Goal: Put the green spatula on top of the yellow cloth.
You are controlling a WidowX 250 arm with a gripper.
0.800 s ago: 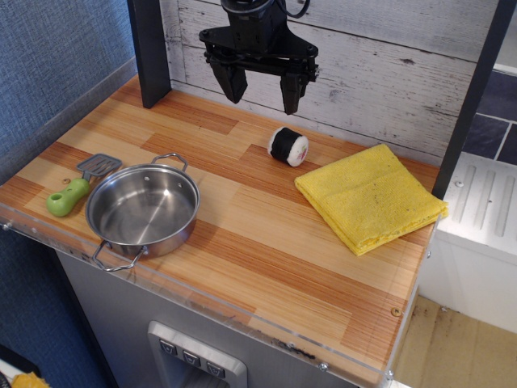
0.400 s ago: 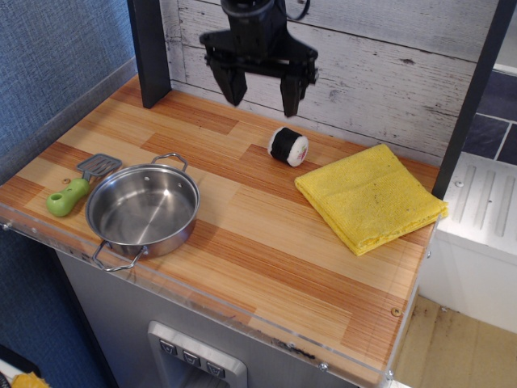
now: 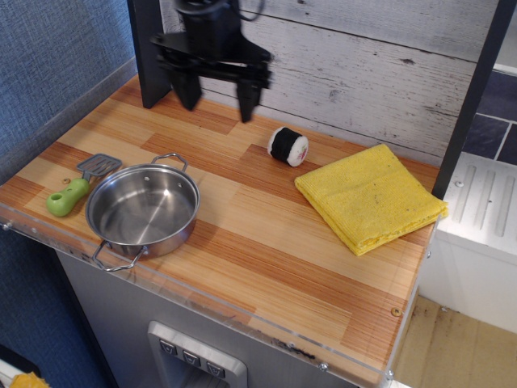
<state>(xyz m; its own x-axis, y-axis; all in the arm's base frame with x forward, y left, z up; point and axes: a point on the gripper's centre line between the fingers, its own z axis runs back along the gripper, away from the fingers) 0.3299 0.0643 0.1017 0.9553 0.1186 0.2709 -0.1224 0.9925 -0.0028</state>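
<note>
The green spatula point(image 3: 75, 187) lies flat at the counter's left front, its lime handle toward the edge and its grey slotted blade pointing back, just left of the steel pan. The yellow cloth point(image 3: 369, 196) lies folded at the right side of the counter. My gripper point(image 3: 216, 103) hangs open and empty above the back of the counter, well behind the pan and far from the spatula. Its two black fingers point down with a wide gap.
A steel pan point(image 3: 143, 209) with two loop handles stands right of the spatula. A black-and-white roll point(image 3: 288, 146) lies between gripper and cloth. A dark post point(image 3: 149, 56) stands at the back left, a white plank wall behind, and the counter's front edge has a clear strip.
My gripper has moved left along the back of the counter, from above the roll toward the dark post. It stays open. Nothing on the counter has moved.
</note>
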